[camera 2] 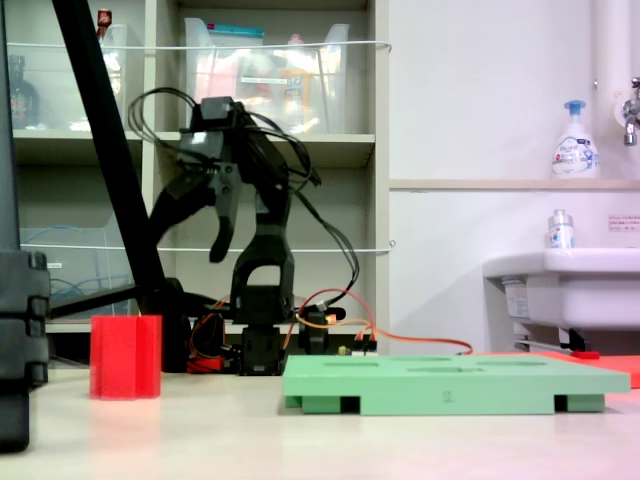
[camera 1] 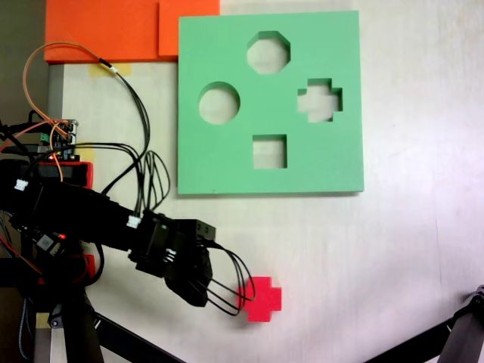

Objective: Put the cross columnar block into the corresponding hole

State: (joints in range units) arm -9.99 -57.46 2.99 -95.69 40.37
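On the pale table [camera 1: 393, 249], the red cross block [camera 2: 125, 356] stands below the gripper [camera 2: 195, 235] — jaws parted, empty.

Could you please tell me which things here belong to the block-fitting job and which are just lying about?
Belong to the job:
red cross block
cross-shaped hole in the green foam board
gripper

Just lying about:
orange foam sheets
soap dispenser
small bottle on the sink

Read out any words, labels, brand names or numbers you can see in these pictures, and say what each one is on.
No text can be read.
Soap pump bottle on the ledge: label too blurred.
Small bottle on the sink: label too small.
Wall notice at the right edge: red print, blurred.
Red cross block: no markings.
Green board: small mark on the front edge, too small to read.
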